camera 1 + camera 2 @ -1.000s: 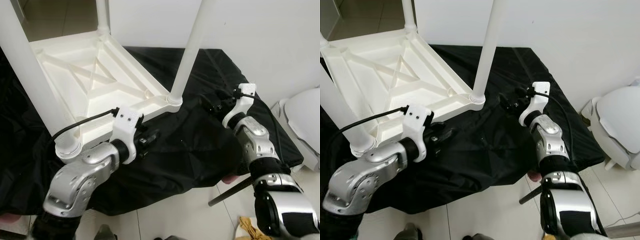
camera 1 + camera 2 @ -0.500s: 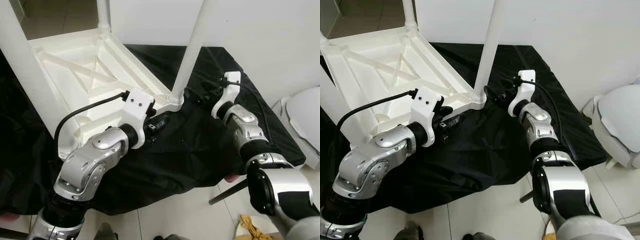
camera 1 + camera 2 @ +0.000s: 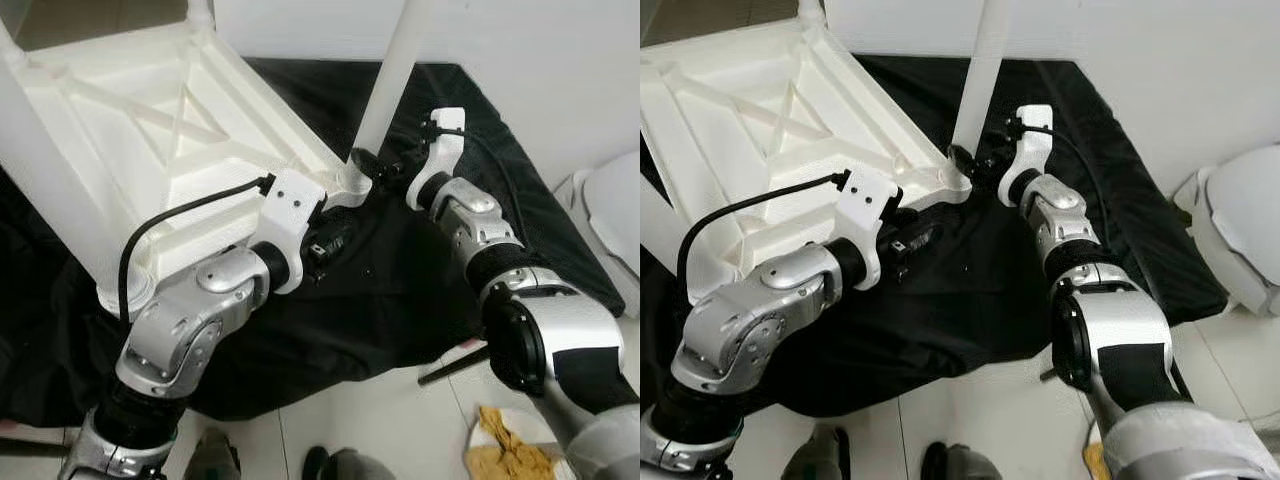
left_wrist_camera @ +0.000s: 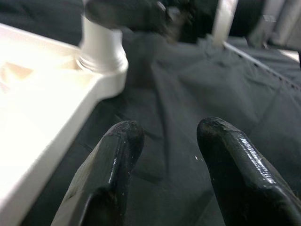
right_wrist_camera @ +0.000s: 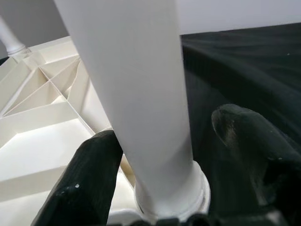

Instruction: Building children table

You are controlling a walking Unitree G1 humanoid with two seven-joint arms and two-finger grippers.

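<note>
— Since a second ago, both arms are closing in on the near right corner of the upturned white table [image 3: 150, 130]: the right gripper [image 3: 372, 172], which was well out over the black cloth [image 3: 420, 290], is now arriving at the foot of the near right leg [image 3: 392, 75], and the left gripper [image 3: 330, 243] is pushing forward along the table's near edge.

— Where is the table lying?

— It is resting top-down on the cloth, its ribbed underside facing up and its legs rising out of the head views. The near right leg is sitting in its corner socket [image 5: 171, 207].

— And which way does that leg lie from the right gripper?

— Straight ahead, between the fingers [image 5: 84, 183]. Its long axis is running upward, roughly square to the way the gripper is reaching, so the fingers are straddling it low down, just above the socket. They are spread, one on each side (whether they are touching the plastic cannot be told).

— The left gripper?

— Spread too, holding nothing, hovering over the cloth just beside the table rim, with the socket ahead of it. The right arm is clearly the nearer one.

— Their poses?

— The right forearm is stretching far and leftward, wrist bent toward the leg. The left elbow is bending low and near, forearm pointing far and right.
</note>
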